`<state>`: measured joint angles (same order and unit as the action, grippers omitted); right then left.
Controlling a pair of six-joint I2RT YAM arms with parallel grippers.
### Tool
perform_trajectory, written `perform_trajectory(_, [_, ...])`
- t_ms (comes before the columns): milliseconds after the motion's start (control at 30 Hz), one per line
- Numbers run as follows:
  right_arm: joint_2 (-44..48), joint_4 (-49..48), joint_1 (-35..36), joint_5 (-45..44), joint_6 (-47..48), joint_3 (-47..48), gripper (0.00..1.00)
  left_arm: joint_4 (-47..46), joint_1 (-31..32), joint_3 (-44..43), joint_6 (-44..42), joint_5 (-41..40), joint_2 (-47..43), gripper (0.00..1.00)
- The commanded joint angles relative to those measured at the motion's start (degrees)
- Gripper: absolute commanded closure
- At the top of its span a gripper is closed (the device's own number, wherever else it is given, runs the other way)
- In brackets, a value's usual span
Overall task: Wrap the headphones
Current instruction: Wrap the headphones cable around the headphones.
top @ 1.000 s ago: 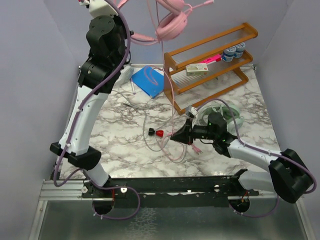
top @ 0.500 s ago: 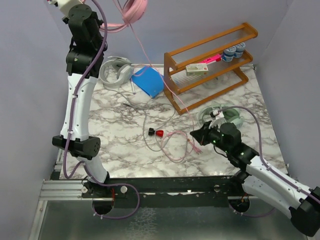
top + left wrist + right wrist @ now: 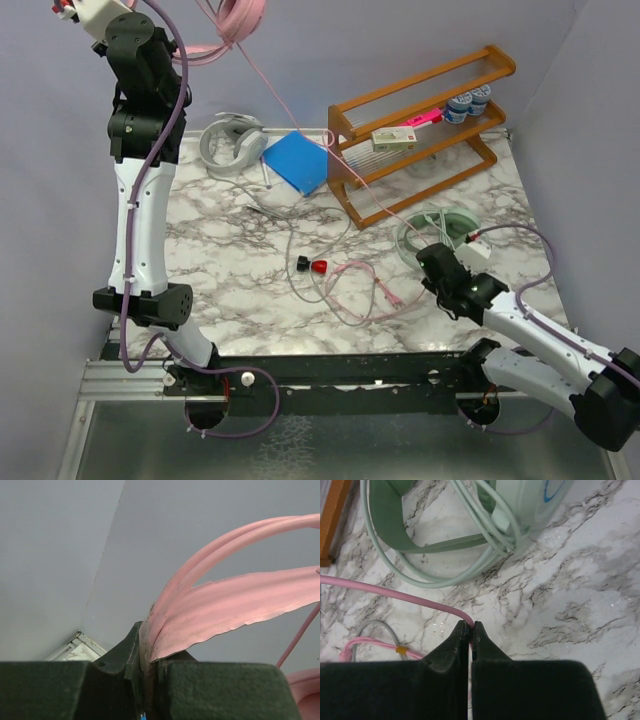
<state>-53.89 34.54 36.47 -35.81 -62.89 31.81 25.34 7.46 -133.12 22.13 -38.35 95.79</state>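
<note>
Where grey walls (image 3: pixel 400 40) meet marble table (image 3: pixel 230 262) | left tool (image 3: pixel 150 656) clamps pink headband (image 3: pixel 235 605) | right tool (image 3: pixel 469 629) pinches pink cable (image 3: pixel 395 594)

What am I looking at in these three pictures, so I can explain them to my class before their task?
Two robot arms are bolted to a marble table. One picture looks down from above; the other two come from wrist cameras. The left arm, raised high, has its jaws shut on the band of the pink headset. The jaws of the right arm pinch the pink cable. On the table lie a grey headset, a green headset, a flat blue thing and a wooden rack.
</note>
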Motion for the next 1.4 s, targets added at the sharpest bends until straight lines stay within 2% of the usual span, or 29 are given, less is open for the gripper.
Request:
perform_trajectory(0, [4.91,5.24,0.17,-8.31,-8.0,-2.63,0.99,-6.29,-0.65,-0.14,3.46,-0.94,-2.88,1.0])
perform_trajectory(167, [8.42,18.58,0.13,-15.76,-24.1,-2.02,0.99,-6.58,-0.87,1.37,4.01,-2.07,-4.11,1.0])
perform_trajectory(333, [9.33,38.87,0.16,-21.87,-51.81,-0.81,1.0,-7.15,-0.82,2.5,4.32,-3.65,-4.81,1.0])
perform_trajectory(500, [6.39,48.24,0.07,-22.38,-66.09,-0.19,1.0,-7.5,-0.87,3.27,4.35,-4.53,-5.42,1.0])
perform_trajectory(567, [5.95,44.75,0.08,-23.79,-60.87,0.36,0.95,-8.11,-0.87,3.92,4.33,-3.96,-6.0,1.0])
perform_trajectory(600, [5.98,43.34,0.1,-23.79,-58.39,0.86,0.82,-8.27,-0.85,4.12,4.32,-3.5,-6.16,1.0])
perform_trajectory(633, [6.55,40.0,0.13,-24.6,-52.03,1.63,0.64,-8.32,-0.85,4.2,4.32,-3.14,-6.28,1.0])
perform_trajectory(700, [9.36,29.67,0.11,-25.79,-32.97,3.33,0.26,-8.36,-0.87,4.4,4.45,-2.09,-6.63,1.0])
perform_trajectory(800, [17.75,12.53,0.17,-25.19,-7.08,2.15,0.02,-8.38,-0.91,5.23,5.74,0.2,-7.37,1.0])
perform_trajectory(900, [25.19,0.8,0.12,-25.3,9.5,-0.12,0.0,-8.65,-0.81,6.73,7.53,2.74,-8.33,1.0])
perform_trajectory(967, [28.1,-7.37,0.12,-22.14,23.76,-0.89,0.0,-8.88,-0.87,7.62,8.43,4.67,-8.95,1.0])
perform_trajectory(1033, [30.05,-16.02,0.12,-12.67,37.42,-1.13,0.0,-8.82,-0.87,8.32,9.22,6.12,-9.52,1.0])
perform_trajectory(1100, [31.18,-22.18,0.17,-1.21,45.2,-1.31,0.0,-8.83,-0.87,8.93,9.88,7.1,-10.05,1.0])
perform_trajectory(1200, [29.2,-26.35,0.12,8.47,48.12,0.64,0.0,-8.82,-0.86,9.1,9.86,7.6,-10.59,1.0])
perform_trajectory(1367, [17.35,-37.6,0.16,35.66,58.6,5.84,0.0,-8.82,-0.84,9.9,10.72,9.41,-12.01,1.0])
